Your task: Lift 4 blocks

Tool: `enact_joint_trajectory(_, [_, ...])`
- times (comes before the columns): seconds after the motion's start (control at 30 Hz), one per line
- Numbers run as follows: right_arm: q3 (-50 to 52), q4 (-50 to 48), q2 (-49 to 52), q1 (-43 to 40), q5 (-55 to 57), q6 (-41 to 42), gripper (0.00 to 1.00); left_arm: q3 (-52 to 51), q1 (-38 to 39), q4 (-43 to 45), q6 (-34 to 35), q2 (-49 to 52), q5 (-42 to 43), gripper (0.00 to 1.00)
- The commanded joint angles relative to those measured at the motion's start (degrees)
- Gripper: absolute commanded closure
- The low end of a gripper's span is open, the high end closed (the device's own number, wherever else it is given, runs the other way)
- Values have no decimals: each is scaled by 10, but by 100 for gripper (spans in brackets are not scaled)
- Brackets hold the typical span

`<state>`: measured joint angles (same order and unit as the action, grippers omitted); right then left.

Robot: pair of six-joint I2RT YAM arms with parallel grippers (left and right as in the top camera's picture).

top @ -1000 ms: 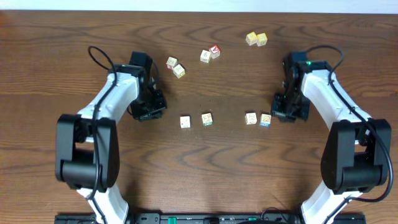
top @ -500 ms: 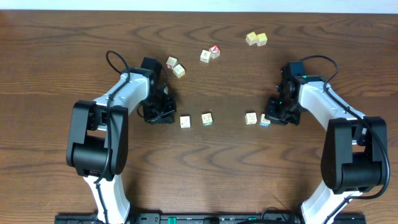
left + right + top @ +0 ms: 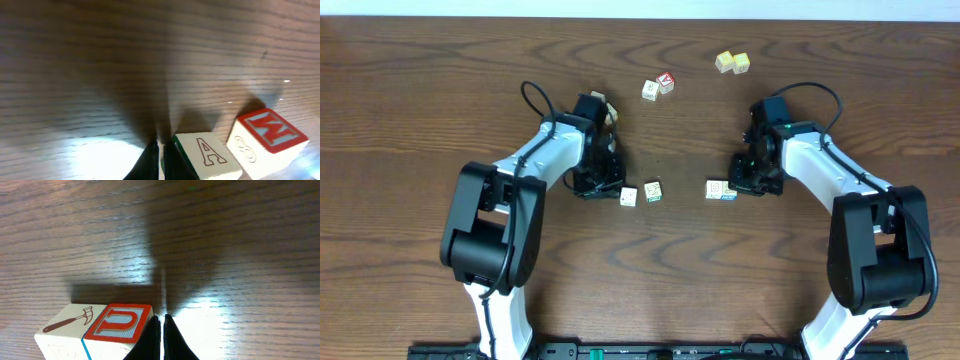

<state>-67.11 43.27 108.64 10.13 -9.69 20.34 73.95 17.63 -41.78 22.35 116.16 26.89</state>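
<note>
Both arms have swung inward, nudging the four blocks (image 3: 653, 190) closer together mid-tabletop (image 3: 680, 260). They are pale wooden cubes. The right two touch, and one is blue-edged. The left two sit slightly apart, seemingly with green prints. The left fingers (image 3: 152, 162) are pressed together, empty, beside the A block (image 3: 207, 155). The right fingers (image 3: 155, 340) are likewise closed, against the red-U block (image 3: 117, 325).

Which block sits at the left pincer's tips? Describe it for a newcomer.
On the wooden table, follow the left arm to its shut pincer. The block beside its tips has a whitish face with an outlined A; its neighbour shows a red face.
</note>
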Motion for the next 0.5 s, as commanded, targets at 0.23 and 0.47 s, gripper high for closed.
enact_joint_trajectory(0.23, [2,-23,-3,50,-9,-15,96,-7,30,48,64,18,-3,93])
enact_joint_trajectory(0.47, [2,-27,-3,70,-10,-16,96,-7,53,87,99,18,-3,93])
